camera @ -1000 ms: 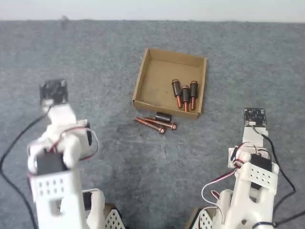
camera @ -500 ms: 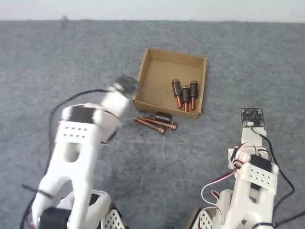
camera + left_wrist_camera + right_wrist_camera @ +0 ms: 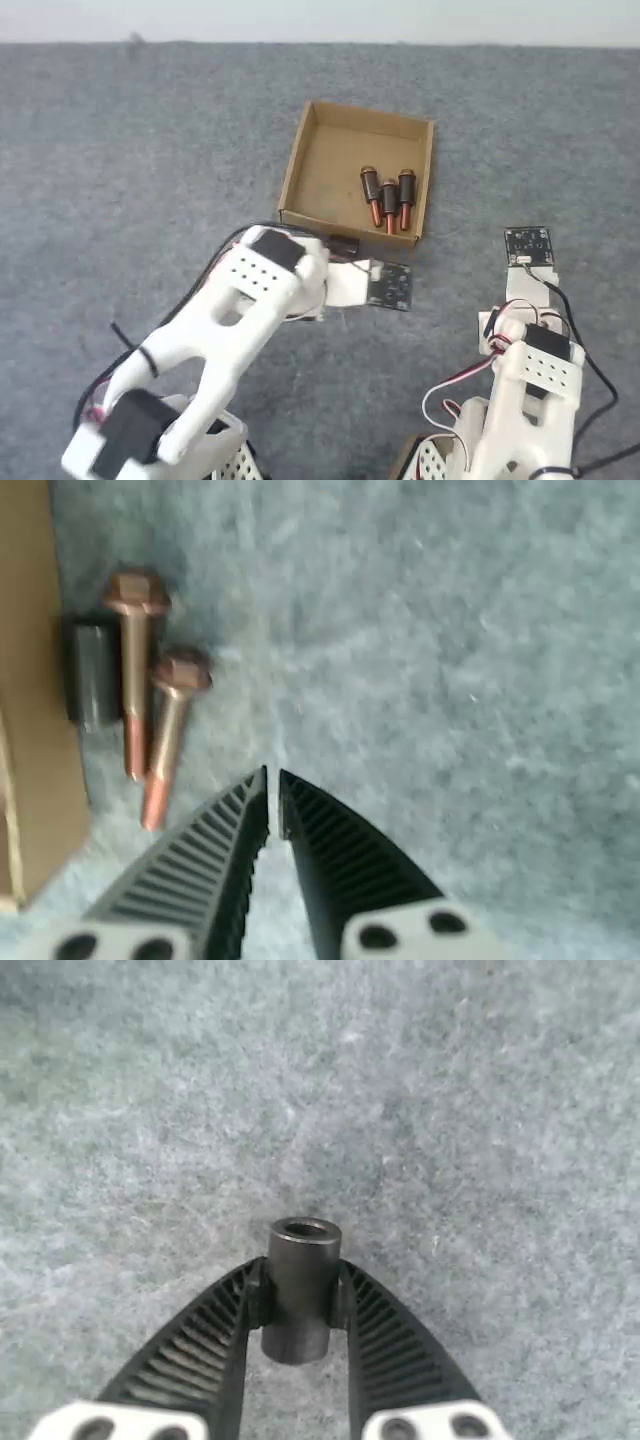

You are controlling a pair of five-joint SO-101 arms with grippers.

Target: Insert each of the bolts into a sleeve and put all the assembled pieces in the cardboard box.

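Two loose copper bolts lie side by side on the grey felt, close to the front wall of the cardboard box. A black sleeve rests between the bolts and that wall. My left gripper is shut and empty, its tips just short of the nearer bolt's shaft. In the high view the left arm stretches over the bolts, with the sleeve peeking out. The cardboard box holds three assembled pieces. My right gripper is shut on another black sleeve, held upright above the felt.
Grey felt covers the whole table. The right arm stands at the front right, well apart from the box. Open felt lies left of the box and between the two arms.
The left arm swung from the far left across to the bolts in front of the box and now covers them in the high view. The right arm kept still.
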